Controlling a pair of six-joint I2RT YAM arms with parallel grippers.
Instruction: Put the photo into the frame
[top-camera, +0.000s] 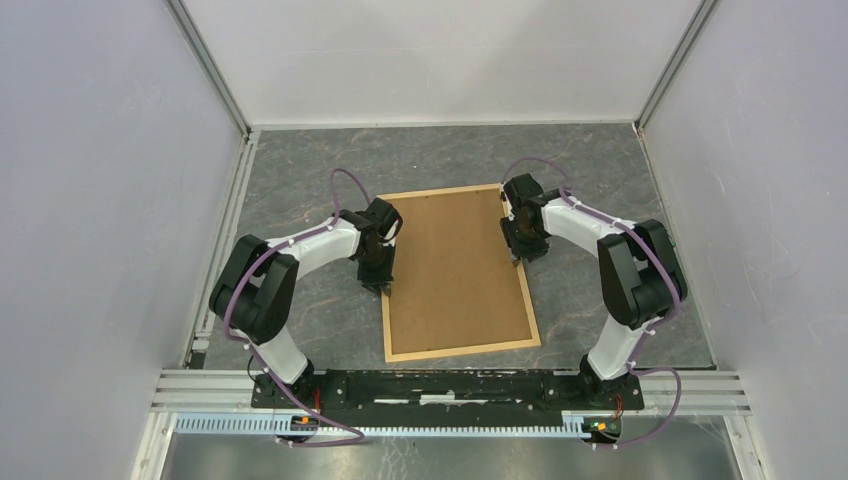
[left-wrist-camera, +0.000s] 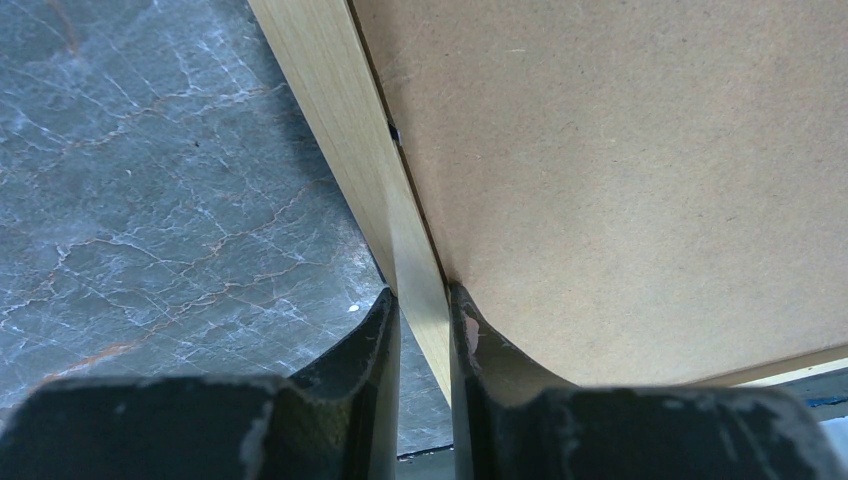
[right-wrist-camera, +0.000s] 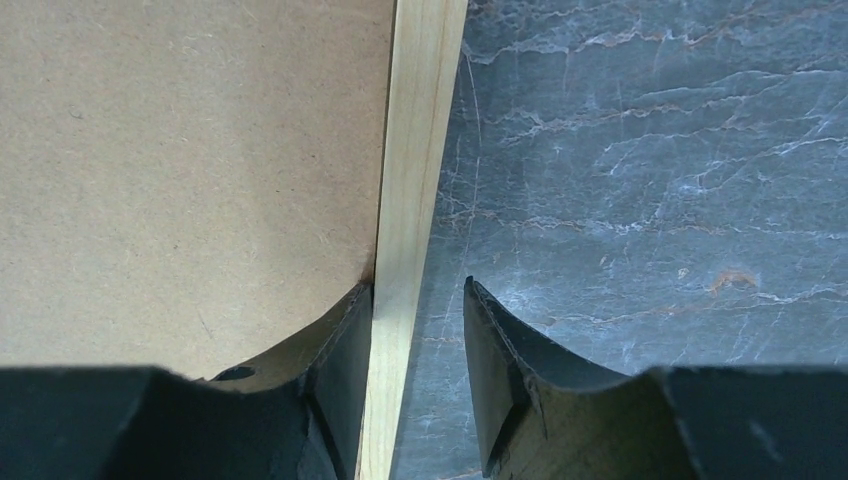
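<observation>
Black fingers (left-wrist-camera: 375, 345) of the left gripper (left-wrist-camera: 420, 300) are seen at the foot of the left wrist view, clenched on the left long strip of the frame (left-wrist-camera: 330, 110). One finger is pressed against the strip's outer face, over the table (left-wrist-camera: 150, 200), and the other against its inner edge, over the brown board (left-wrist-camera: 620, 180). The right gripper (right-wrist-camera: 418, 290) is set astride the opposite long strip but is released: its inner finger is laid against the wood on the board side, while its outer finger (right-wrist-camera: 495, 345) is held apart from the strip, with bare table shown in the gap. The frame is laid flat, back upward, in the middle of the table. Its long axis is run away from the arm bases, with the far end turned slightly to the left and the near end to the right. Its opening is filled by the brown board, which is set within the four light wooden strips. The photo is not seen in any view, and whether it lies beneath the board cannot be told. The left arm (top-camera: 310, 245) and the right arm (top-camera: 590, 225) are bent at raised elbows and brought inward from their bases, each wrist being turned down over its own long strip about midway along it.
</observation>
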